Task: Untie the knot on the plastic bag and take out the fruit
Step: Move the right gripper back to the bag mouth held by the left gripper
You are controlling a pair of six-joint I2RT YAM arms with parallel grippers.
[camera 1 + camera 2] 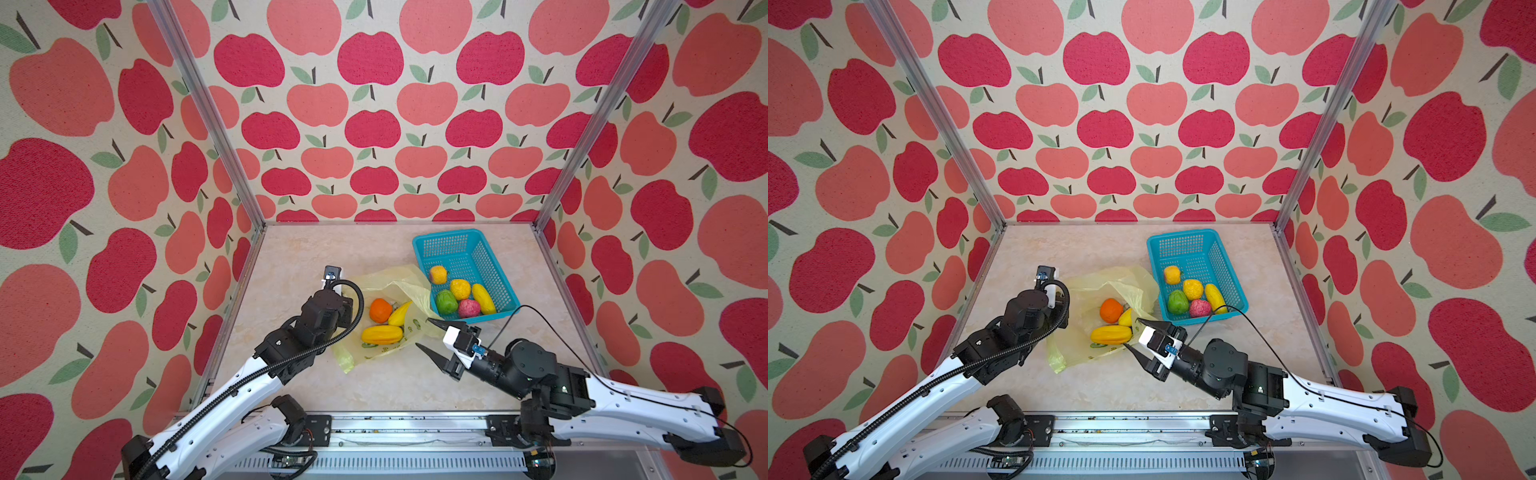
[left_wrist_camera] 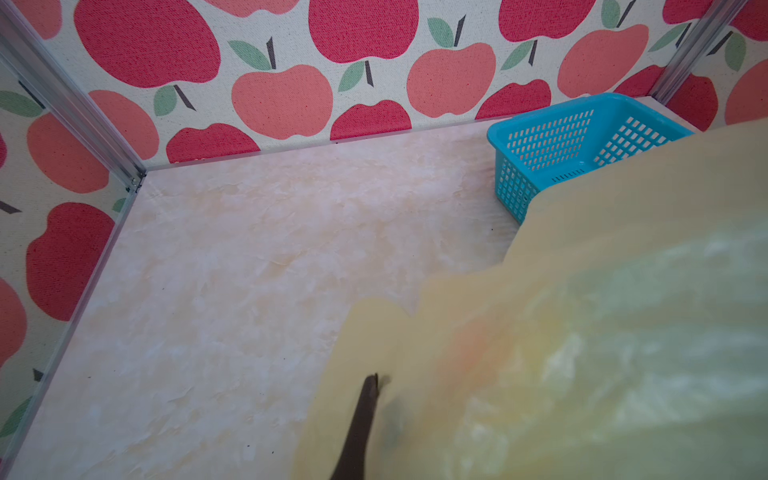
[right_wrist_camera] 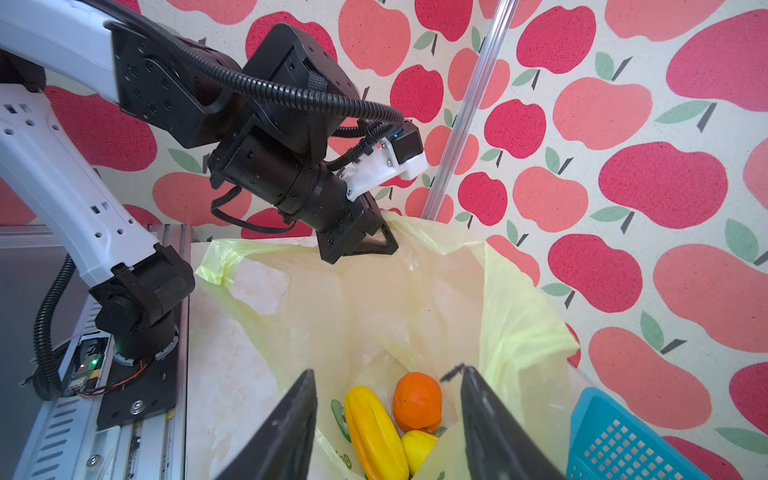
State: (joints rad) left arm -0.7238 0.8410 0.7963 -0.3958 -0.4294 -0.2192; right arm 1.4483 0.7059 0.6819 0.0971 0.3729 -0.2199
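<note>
Top views: teal basket point(image 1: 455, 243) sits back right on the marble table point(image 1: 299, 257) with five fruit point(image 1: 460, 289) inside, apple-print walls point(image 1: 374, 124) all round. Plastic bag point(image 1: 374, 282) lies right up against the basket's left side, mouth open, pale yellow and crinkled, green prints near its front edge. Three more fruit lie in it: an orange round one point(image 1: 380, 310), a small yellow one point(image 1: 400, 313) and a long yellow-orange one point(image 1: 382, 334). The left arm's wrist hides the left gripper from above, over the bag's left edge. Right gripper point(image 1: 422, 332) is spread with nothing between the jaws, tips just beside the bag's right edge. Its cable point(image 1: 519, 306) arcs past the basket's near corner. Left wrist: one dark finger point(image 2: 361, 415) sits against blurred yellow plastic point(image 2: 582, 332) that blocks the lower right of the frame. An orange smudge shows through it, and the basket point(image 2: 561, 137) is behind. Right wrist: left gripper point(image 3: 380, 245) is clenched on the bag's rim and holds it up. The right gripper point(image 3: 388, 370) frames the three fruit at the bag's bottom, with the basket corner point(image 3: 615, 440) alongside.
</note>
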